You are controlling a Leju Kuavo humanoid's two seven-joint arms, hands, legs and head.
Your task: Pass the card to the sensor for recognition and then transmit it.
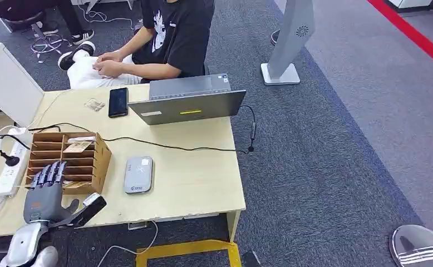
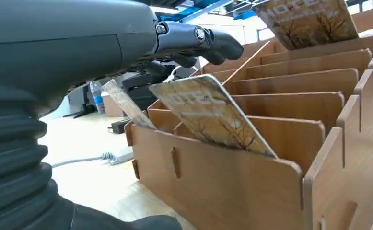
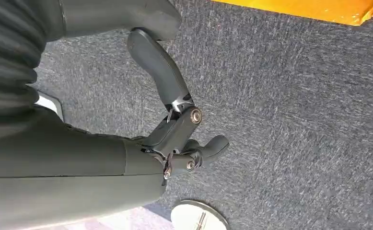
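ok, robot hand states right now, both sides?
Left robot hand: open, fingers spread over the wooden card rack, holding nothing.
Right robot hand: empty, fingers apart, hanging over the carpet.

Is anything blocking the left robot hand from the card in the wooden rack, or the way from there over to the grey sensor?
Nothing visible does. The left robot hand hovers over the wooden rack, its fingers just above the nearest card. The tabletop between rack and grey sensor looks bare; the black cable runs behind it.
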